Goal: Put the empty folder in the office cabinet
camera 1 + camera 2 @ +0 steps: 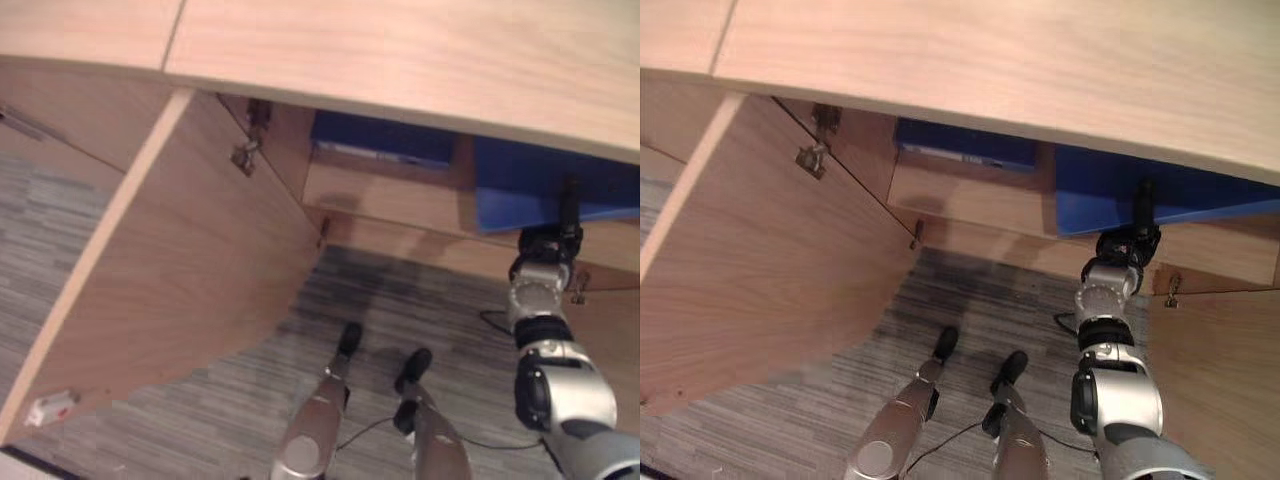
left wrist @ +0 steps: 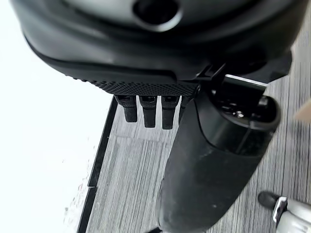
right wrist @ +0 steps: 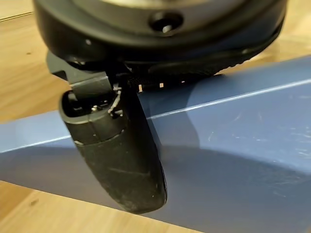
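A blue folder [image 1: 530, 185] lies partly inside the open wooden cabinet [image 1: 400, 50], on the right of its shelf, with its near edge sticking out. My right hand [image 1: 562, 228] reaches up to that edge. In the right wrist view its thumb [image 3: 121, 155] presses flat on the blue folder [image 3: 233, 141], and the fingers are hidden behind the sheet. My left hand [image 2: 209, 165] hangs over the grey carpet, fingers relaxed and holding nothing.
A second blue folder [image 1: 385, 140] sits deeper in the cabinet, left of the one I hold. The left cabinet door [image 1: 170, 270] stands swung wide open towards me; the right door [image 1: 1220, 380] is open too. Striped grey carpet [image 1: 420, 310] lies below.
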{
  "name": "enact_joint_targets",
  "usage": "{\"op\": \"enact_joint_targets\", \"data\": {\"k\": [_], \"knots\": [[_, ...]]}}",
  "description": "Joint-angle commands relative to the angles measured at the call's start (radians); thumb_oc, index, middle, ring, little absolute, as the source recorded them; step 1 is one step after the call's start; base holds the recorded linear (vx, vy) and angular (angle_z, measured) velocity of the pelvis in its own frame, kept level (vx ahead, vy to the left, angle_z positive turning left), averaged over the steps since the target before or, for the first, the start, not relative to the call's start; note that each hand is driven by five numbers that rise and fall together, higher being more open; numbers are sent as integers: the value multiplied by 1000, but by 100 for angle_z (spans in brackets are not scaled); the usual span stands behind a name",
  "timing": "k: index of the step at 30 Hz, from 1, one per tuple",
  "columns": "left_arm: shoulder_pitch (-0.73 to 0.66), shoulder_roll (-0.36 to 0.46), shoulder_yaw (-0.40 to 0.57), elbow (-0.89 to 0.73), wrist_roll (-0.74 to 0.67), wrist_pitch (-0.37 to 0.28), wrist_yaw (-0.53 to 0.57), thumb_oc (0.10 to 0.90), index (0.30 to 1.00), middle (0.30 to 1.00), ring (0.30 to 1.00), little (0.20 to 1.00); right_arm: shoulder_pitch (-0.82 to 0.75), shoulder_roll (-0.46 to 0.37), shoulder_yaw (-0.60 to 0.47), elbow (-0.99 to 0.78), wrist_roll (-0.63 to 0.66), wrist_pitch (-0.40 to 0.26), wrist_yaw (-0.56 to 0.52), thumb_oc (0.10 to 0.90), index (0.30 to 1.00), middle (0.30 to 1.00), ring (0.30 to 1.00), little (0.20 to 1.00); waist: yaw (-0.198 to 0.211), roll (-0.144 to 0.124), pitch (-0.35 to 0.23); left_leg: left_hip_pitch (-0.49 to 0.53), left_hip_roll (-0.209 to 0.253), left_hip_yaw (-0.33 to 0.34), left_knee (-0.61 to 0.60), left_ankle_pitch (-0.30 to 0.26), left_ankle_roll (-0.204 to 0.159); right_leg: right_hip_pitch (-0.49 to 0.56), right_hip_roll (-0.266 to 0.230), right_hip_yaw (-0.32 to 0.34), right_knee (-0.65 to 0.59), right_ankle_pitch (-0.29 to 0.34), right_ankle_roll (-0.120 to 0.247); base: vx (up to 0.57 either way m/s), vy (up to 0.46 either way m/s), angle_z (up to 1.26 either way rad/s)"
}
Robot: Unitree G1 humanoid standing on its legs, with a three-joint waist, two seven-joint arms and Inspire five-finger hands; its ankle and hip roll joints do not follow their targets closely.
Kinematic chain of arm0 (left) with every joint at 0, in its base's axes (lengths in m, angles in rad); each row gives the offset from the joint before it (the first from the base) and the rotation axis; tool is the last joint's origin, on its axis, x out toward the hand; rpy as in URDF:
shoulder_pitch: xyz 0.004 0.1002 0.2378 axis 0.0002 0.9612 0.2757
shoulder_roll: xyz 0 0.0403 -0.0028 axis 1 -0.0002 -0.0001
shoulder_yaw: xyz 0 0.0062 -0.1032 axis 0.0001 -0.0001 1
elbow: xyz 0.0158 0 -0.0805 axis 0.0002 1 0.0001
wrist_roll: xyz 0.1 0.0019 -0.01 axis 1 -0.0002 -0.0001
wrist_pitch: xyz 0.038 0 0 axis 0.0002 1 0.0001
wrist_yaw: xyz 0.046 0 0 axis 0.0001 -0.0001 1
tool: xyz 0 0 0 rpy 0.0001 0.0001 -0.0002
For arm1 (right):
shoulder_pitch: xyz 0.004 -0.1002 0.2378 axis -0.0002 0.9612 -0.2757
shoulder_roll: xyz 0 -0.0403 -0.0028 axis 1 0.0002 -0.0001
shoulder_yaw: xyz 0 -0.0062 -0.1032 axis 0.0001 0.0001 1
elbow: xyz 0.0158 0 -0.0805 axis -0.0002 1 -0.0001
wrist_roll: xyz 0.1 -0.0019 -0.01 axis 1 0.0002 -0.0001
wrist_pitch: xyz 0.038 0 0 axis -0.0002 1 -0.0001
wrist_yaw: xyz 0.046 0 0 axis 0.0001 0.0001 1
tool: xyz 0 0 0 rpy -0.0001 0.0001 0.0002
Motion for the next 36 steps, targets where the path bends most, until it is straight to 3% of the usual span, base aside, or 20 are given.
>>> {"op": "enact_joint_targets", "data": {"k": [1, 9, 19, 25, 26, 31, 36], "knots": [[55, 98, -41, 28, -40, 5, 22, 800, 900, 900, 900, 900, -76, -138, 28, -89, 27, -102, 26, 400, 300, 300, 300, 300, -4, 4, -30, -8, -22, -82, -6, -78, 10, 53, -54, 14, 58, -120, 81, -76, -24, 2], [22, 133, -90, -47, -70, -5, 43, 800, 900, 900, 900, 900, -262, -238, 65, -4, 119, -126, 17, 400, 300, 300, 300, 300, 17, 30, 19, -99, -28, -89, -12, -50, 5, -76, -59, 20, 120, -137, 74, -55, -29, 4], [30, 171, -94, -107, -61, -13, 59, 800, 900, 900, 900, 900, -325, -320, 73, -64, 162, -188, 33, 400, 300, 300, 300, 300, 31, 53, 12, -81, -32, -116, -53, -46, 0, -74, -60, 14, 118, -147, 74, 17, -42, 3], [34, 186, -106, -115, -45, -11, 61, 800, 900, 900, 900, 900, -364, -376, 85, -20, 164, -178, 16, 400, 300, 300, 300, 300, 41, 58, 2, -71, -33, -128, -72, -41, -4, -70, -58, 10, 116, -149, 74, 13, -34, 3], [34, 188, -108, -116, -44, -10, 61, 800, 900, 900, 900, 900, -378, -387, 92, -1, 166, -170, 13, 800, 900, 900, 900, 900, 43, 60, 2, -69, -33, -130, -74, -40, -4, -70, -59, 9, 116, -150, 74, 5, -20, 3], [30, 192, -116, -125, -46, -10, 64, 800, 900, 900, 900, 900, -391, -391, 94, 41, 182, -152, 5, 800, 900, 900, 900, 900, 47, 68, 3, -64, -37, -137, -83, -36, -6, -69, -58, 9, 115, -150, 74, 0, -4, 1], [24, 197, -115, -124, -52, -12, 61, 800, 900, 900, 900, 900, -388, -391, 130, 127, 163, -73, -3, 800, 900, 900, 900, 900, 48, 66, 8, -53, -34, -133, -93, -31, -8, -67, -57, 13, 112, -146, 74, -5, -3, 1]]}}
